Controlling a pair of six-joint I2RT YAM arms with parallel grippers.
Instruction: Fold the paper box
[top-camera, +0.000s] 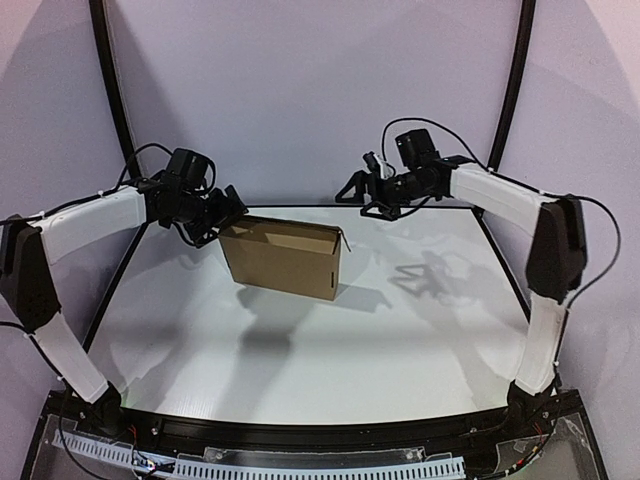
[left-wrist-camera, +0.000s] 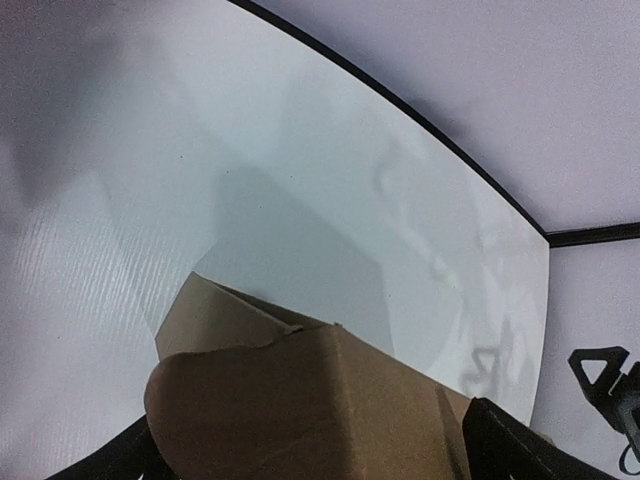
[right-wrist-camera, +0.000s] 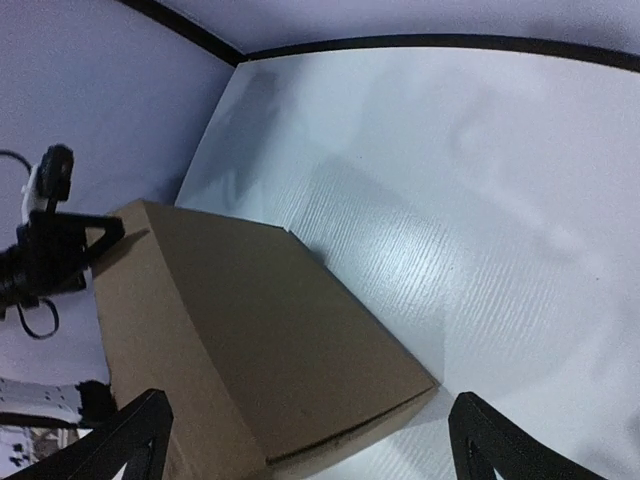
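Two grippers gape wide: left gripper (top-camera: 222, 222) straddles a corner of the plain brown cardboard paper box (top-camera: 283, 258), clamping uncertain; right gripper (top-camera: 362, 197) empty, well apart. Risk: nudged box could tip, flaps springing open.

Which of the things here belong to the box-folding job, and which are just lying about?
Part of the job: paper box; left gripper; right gripper.
Just lying about: nothing else shows, only the white table under the box.
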